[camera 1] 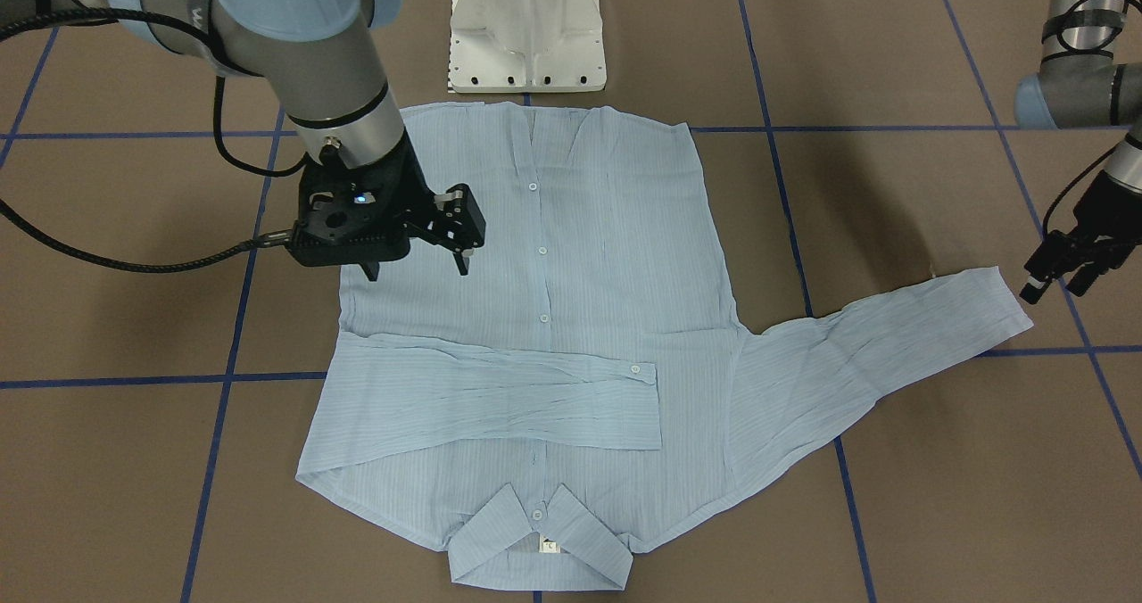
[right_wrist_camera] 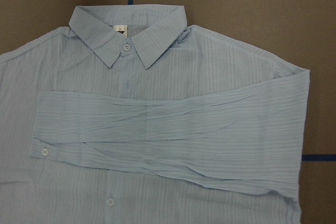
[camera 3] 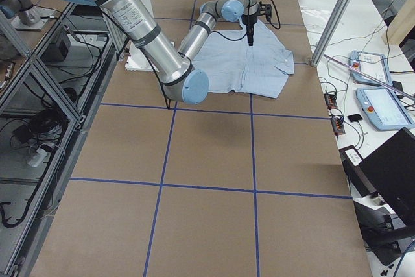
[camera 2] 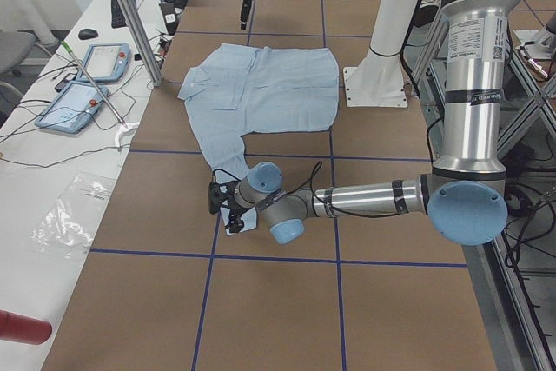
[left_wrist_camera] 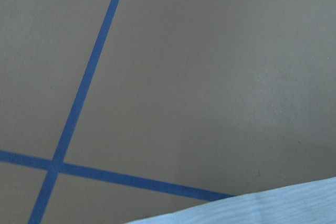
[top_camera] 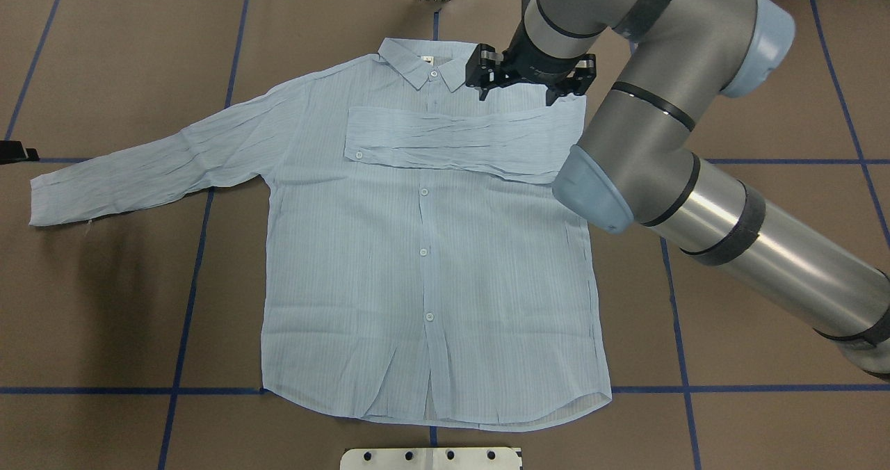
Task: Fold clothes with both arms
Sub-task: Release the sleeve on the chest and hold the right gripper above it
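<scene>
Right gripper (camera 1: 417, 271): jaws wide apart, empty; we log it hovering over the shirt (camera 1: 607, 255), near its folded sleeve (camera 1: 500, 402). Left gripper (camera 1: 1062, 280): parted, empty, just beside the outstretched sleeve's cuff (camera 1: 999, 304). Shirt flat on the table (camera 1: 892, 514), collar far. We judge the second sleeve fold in hand; next, pinch that cuff and carry it across.

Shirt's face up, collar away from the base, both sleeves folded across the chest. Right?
Not both. The overhead view shows only the right-side sleeve folded across the shirt; the left-side sleeve lies stretched out on the table. The rest holds.
</scene>
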Robot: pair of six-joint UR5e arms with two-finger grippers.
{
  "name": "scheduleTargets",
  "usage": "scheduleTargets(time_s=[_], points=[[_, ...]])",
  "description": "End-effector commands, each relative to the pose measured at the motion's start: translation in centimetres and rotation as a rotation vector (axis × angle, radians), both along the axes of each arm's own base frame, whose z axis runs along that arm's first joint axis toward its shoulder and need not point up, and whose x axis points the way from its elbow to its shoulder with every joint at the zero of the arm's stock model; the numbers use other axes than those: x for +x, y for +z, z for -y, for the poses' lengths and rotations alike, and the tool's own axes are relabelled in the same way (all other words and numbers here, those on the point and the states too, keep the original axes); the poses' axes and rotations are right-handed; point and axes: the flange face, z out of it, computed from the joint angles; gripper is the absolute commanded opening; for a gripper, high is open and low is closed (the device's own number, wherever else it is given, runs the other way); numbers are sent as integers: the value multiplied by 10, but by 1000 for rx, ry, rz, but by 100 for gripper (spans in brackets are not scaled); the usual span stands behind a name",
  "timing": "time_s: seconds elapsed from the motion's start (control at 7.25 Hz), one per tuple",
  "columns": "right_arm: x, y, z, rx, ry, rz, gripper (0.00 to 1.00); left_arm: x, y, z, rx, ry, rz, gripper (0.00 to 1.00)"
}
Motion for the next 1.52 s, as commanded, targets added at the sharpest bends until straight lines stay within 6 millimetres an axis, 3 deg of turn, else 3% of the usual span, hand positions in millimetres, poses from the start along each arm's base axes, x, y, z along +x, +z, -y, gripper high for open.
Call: scheduleTargets(time_s=[0.0,0.41,0.55,0.97,1.38], points=[[26,18,-17,19,-21,-26,100,11,13,-29,-21,-27,45,99],[25,19,-21,26,-20,-29,100,40,19,-33,-30,-29,134,97],[23,18,-21,26,-23,-29,100,49,16,-34,-23,-25,150,89],[23,21,-20,24,-21,-33,100,52,15,-36,-23,-18,149,65],[22,21,-21,24,-22,-32,100,57,18,-42,-28,2,152,63]])
